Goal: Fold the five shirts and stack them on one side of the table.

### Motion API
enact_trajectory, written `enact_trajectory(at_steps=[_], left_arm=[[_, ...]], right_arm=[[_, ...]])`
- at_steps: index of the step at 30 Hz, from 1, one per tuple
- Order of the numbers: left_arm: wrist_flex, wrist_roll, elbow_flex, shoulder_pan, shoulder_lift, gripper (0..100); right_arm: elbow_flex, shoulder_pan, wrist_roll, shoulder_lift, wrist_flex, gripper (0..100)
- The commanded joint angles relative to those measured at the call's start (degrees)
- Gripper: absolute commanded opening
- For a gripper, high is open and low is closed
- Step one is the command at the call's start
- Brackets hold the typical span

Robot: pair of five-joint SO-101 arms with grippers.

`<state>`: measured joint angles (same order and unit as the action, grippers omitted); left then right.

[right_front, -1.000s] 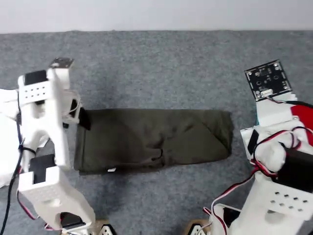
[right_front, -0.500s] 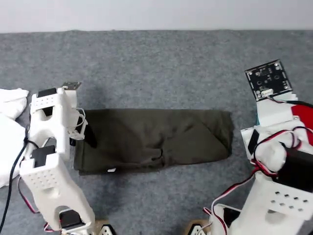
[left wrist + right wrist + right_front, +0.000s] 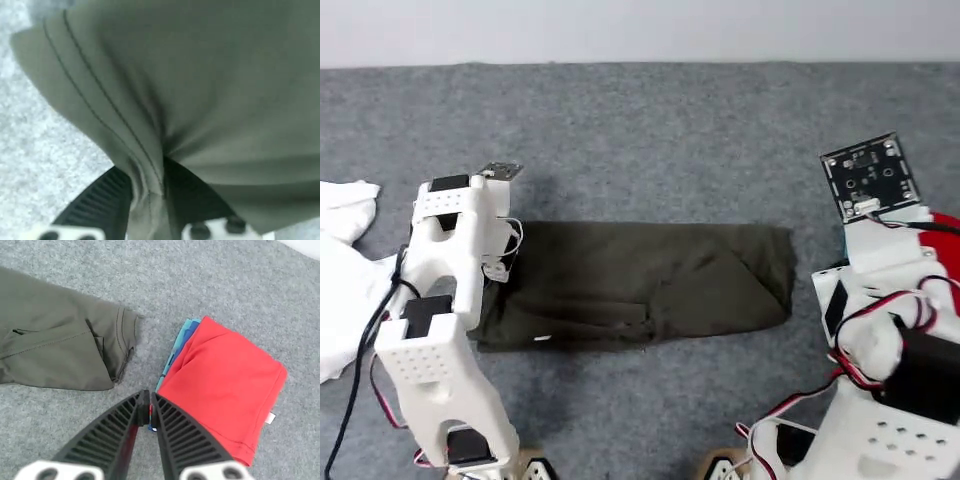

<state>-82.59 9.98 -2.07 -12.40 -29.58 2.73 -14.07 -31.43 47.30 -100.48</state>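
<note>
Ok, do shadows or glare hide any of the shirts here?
High view: even light, no glare, a soft shadow beside the left arm by the olive shirt. Left wrist view: the fold pinched in the left hand sits in shade. Right wrist view: evenly lit, red shirt plain.

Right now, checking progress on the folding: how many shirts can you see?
5: olive shirt mid-table in the left gripper; red shirt stacked on a blue shirt and a teal shirt; white shirt at the left edge. More may hide underneath.
</note>
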Motion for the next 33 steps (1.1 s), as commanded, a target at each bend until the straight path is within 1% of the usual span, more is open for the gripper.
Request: enact_trajectory(at_steps=[1,6,8,10,15,17,22,29,33], left_arm=[[0.6,0.6,4.1,-4.4,0.2,1],[-3.3,1.4,12.3,-10.9,0.2,1],[-6.4,2.5,15.7,-11.1,0.2,1],[-9.6,2.6,18.2,-9.1,0.2,1],[-15.9,2.3,23.5,-1.9,0.2,1],[-17.8,0.7,25.6,1.0,0.2,1],[-18.0,-2.0,26.6,9.2,4.3,1],[-18.0,-8.2,22.9,26.6,15.2,1],[-17.9,-12.1,22.7,36.5,17.6,1]], right_arm=[[-0.2,-0.7,0.3,0.8,-2.1,0.9],[-0.2,-4.9,0.2,0.8,-2.0,0.9],[-0.2,-6.4,0.2,0.8,-2.0,0.9],[-0.2,-7.5,0.2,0.8,-2.0,0.9],[-0.2,-7.5,0.2,0.8,-2.0,0.9],[-0.2,-7.5,0.2,0.8,-2.0,0.9],[-0.2,-7.7,0.2,0.8,-2.0,0.9],[-0.2,-7.7,0.2,0.8,-2.1,0.9],[-0.2,-7.7,0.2,0.8,-2.1,0.9]])
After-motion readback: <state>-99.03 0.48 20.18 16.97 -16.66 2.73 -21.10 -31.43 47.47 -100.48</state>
